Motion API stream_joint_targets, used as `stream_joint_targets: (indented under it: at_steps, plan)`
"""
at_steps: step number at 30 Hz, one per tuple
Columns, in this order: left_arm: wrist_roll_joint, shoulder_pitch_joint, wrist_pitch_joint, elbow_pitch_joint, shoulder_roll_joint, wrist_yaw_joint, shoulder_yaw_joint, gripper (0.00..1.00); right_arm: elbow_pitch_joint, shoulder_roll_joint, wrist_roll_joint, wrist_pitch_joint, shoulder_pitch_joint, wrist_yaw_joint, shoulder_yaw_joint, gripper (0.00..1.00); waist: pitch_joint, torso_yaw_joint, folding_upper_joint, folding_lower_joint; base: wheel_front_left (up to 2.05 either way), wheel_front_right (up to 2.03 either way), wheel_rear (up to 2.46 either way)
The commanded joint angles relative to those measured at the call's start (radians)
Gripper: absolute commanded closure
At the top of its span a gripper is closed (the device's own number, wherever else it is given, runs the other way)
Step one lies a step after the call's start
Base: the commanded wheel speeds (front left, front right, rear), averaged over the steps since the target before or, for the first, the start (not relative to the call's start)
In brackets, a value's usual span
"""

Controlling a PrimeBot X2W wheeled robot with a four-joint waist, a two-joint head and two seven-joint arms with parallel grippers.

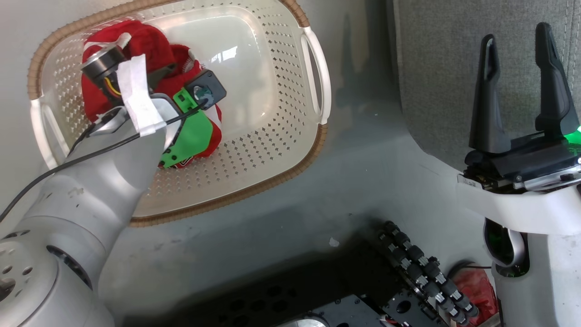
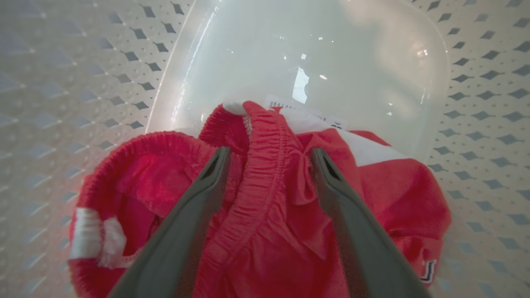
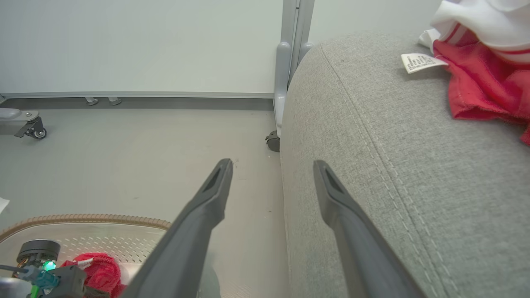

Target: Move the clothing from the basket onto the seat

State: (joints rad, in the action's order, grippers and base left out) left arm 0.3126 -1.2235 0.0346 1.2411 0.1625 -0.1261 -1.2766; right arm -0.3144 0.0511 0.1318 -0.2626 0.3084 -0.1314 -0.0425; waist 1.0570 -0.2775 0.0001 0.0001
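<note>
Our left jaws stand wide, straddling the red clothing (image 2: 265,215) bunched at the 9 o'clock end of the basket (image 1: 272,150). Our right jaws gape empty beside the seat (image 3: 372,165), where another red garment (image 3: 476,82) lies at 2 o'clock.

Grey floor (image 3: 124,157), pale wall panel (image 3: 136,45), caster (image 3: 273,142)

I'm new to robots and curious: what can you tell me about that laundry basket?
The basket is a cream plastic tub, a rounded rectangle with diamond-shaped holes in its walls, a glossy plain bottom, a brown woven-look rim and two white side handles. It stands upright on the grey floor. Red clothing lies bunched at one end, where the left gripper reaches in, open, astride the cloth.
</note>
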Motion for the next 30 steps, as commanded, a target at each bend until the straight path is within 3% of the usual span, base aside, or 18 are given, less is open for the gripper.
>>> stream_joint_targets:
  at_steps: [1,7,8,9,18,30]
  plan:
    - [-0.009,-0.007,0.001,0.012,0.006,0.009,-0.002,0.00,-0.006,-0.001,0.003,-0.003,-0.011,0.001,-0.001,0.00,0.006,-0.006,-0.0001,-0.0001,0.00,0.00,0.00]
    - [-0.048,0.007,-0.042,0.034,-0.003,0.021,-0.003,0.00,-0.009,-0.001,-0.009,-0.003,-0.005,0.001,0.007,0.00,0.003,-0.005,-0.0001,-0.0001,0.00,0.00,0.00]
    - [-0.045,0.006,-0.041,0.036,-0.005,0.020,-0.003,0.63,-0.010,-0.001,-0.009,-0.003,-0.005,0.001,0.009,0.00,0.002,-0.005,-0.0001,-0.0001,0.00,0.00,0.00]
    - [-0.040,0.003,-0.037,0.038,-0.006,0.020,-0.002,1.00,-0.010,-0.001,-0.009,-0.003,-0.004,0.001,0.010,0.00,0.002,-0.005,-0.0001,-0.0001,0.00,0.00,0.00]
    - [0.007,0.007,0.051,0.041,-0.035,0.045,0.030,1.00,0.009,0.000,-0.020,-0.003,0.016,0.001,-0.006,0.00,-0.032,0.016,-0.0001,-0.0001,0.00,0.00,0.00]
    - [0.141,0.180,0.209,0.026,-0.097,0.062,0.125,1.00,0.048,0.001,-0.050,-0.003,-0.021,0.001,0.012,0.00,-0.291,0.094,-0.0001,-0.0001,0.00,0.00,0.00]
